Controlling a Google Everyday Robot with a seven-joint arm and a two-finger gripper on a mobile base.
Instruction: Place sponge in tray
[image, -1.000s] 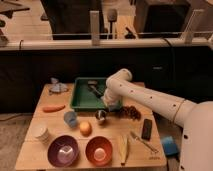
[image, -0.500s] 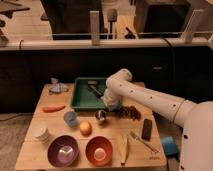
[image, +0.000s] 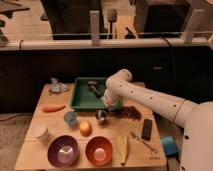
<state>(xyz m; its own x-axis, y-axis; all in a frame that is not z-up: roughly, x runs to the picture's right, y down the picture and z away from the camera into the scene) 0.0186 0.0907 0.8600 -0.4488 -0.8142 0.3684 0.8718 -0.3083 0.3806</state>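
- Green tray (image: 81, 97) sits at the back middle of the counter (image: 55, 120). It holds a dark item (image: 93, 86) I cannot identify.
- A blue block, likely the sponge (image: 169, 146), lies by the counter's front right corner, well apart from the tray.
- The tool (image: 106, 103) hangs at the tray's front right corner. I cannot tell whether it is apart or together.
- By my judgement nothing is done yet: grasp, carry and release are all left.

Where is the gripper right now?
In the camera view, the gripper is at the right front corner of the green tray, just behind the small silver cup.
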